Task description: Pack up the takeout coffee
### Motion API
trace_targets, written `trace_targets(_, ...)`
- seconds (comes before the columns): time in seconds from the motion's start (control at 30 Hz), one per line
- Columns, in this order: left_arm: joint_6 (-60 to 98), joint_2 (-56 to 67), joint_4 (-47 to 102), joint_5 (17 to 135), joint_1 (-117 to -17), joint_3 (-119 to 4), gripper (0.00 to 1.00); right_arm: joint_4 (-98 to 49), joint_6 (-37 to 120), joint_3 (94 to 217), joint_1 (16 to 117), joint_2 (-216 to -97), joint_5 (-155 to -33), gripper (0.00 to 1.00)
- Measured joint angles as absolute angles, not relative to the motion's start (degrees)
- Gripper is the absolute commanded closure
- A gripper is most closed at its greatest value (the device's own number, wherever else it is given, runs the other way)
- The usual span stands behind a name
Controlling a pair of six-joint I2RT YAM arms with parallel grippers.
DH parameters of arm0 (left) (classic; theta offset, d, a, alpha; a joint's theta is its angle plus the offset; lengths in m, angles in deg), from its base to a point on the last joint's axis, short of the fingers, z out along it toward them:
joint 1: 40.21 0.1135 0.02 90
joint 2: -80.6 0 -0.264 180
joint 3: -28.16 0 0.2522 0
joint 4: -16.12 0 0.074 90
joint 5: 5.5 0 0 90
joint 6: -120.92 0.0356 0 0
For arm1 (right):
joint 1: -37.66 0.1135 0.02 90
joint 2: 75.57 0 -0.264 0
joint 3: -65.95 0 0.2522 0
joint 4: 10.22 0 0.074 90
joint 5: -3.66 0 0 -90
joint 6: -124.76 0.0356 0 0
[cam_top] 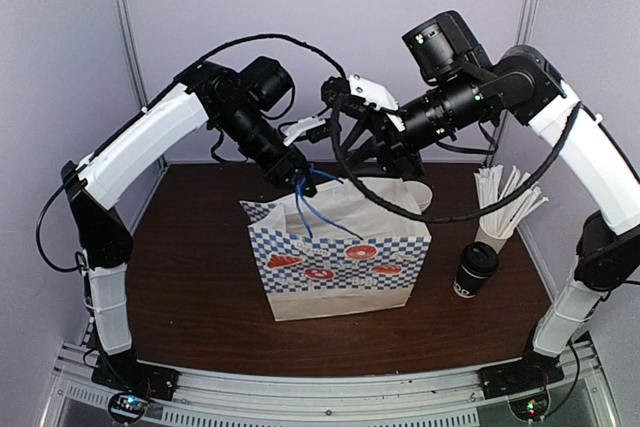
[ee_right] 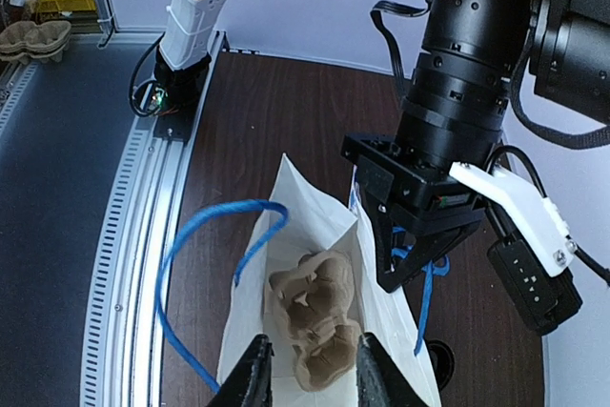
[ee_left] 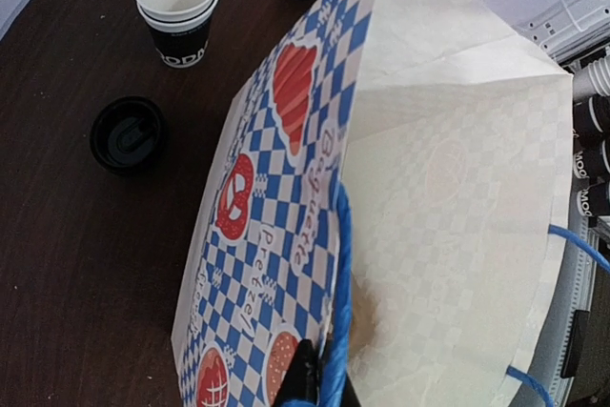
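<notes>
Now, the paper bag with blue checks stands upright on the dark table, mouth open, about mid-table between the two arms. The left gripper reaches down to the bag's top edge, jaws closed on the blue cord handle; the left wrist view shows the cord pinched between the dark fingertips at the bottom of the frame, with the bag's printed side to the left of it. The right gripper hangs above the bag mouth, its fingers spread apart with nothing between them. Through that gap, a brown cardboard cup carrier lies inside the bag. The second handle loops loose over the bag's other side, toward the rail. The takeout coffee, black cup with black lid on, stands upright on the table outside the bag, off the bag's right side and apart from it, touched by neither gripper. Just behind it is the cup of straws, with white wrapped straws fanning upward. From the left wrist, a separate black lid is seen from above, and a stack of cups stands near it, lidless, white inside.
</notes>
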State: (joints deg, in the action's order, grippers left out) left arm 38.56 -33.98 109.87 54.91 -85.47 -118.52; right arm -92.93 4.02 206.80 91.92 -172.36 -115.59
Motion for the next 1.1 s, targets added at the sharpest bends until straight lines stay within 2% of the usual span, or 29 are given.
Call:
trace_targets(0.1,38.5,-34.3,109.9,55.2,-85.3,-118.6,0.99,-92.9,3.7,205.0,91.5,-171.6,-114.3,0.69)
trace_targets(0.13,38.5,-34.4,109.9,55.4,-85.3,-118.6,0.95,-93.0,3.6,203.9,91.4,-171.1,-114.1,0.69)
trace_targets(0.17,38.5,-34.4,109.8,55.4,-85.3,-118.6,0.90,-93.0,3.6,202.9,91.3,-170.6,-113.9,0.69)
trace_targets(0.27,38.5,-34.3,109.0,56.3,-85.3,-118.6,0.59,-93.0,3.6,198.7,91.0,-168.6,-113.5,0.68)
trace_targets(0.37,37.8,-33.6,107.3,57.1,-85.3,-118.3,0.38,-93.1,3.6,194.9,90.9,-167.3,-113.5,0.66)
trace_targets(0.4,37.5,-32.8,106.2,57.3,-85.3,-117.7,0.32,-93.0,3.6,193.6,90.9,-167.0,-113.5,0.66)
trace_targets(0.57,35.8,-23.5,99.3,57.6,-85.3,-109.8,0.17,-92.7,3.6,188.5,90.9,-166.4,-113.5,0.65)
trace_targets(0.7,34.6,-13.0,93.8,60.1,-85.3,-102.2,0.14,-92.8,3.4,185.4,91.0,-166.2,-113.2,0.64)
trace_targets(0.8,34.2,-9.8,92.7,63.4,-85.3,-100.8,0.14,-92.8,3.1,183.7,91.2,-165.8,-112.8,0.63)
trace_targets(1.0,33.6,-16.6,92.9,67.4,-85.3,-101.1,0.19,-92.8,2.6,181.6,92.0,-165.1,-112.3,0.62)
trace_targets(1.1,33.6,-22.3,94.0,67.6,-85.3,-101.9,0.27,-92.9,2.3,180.2,92.7,-164.4,-112.3,0.61)
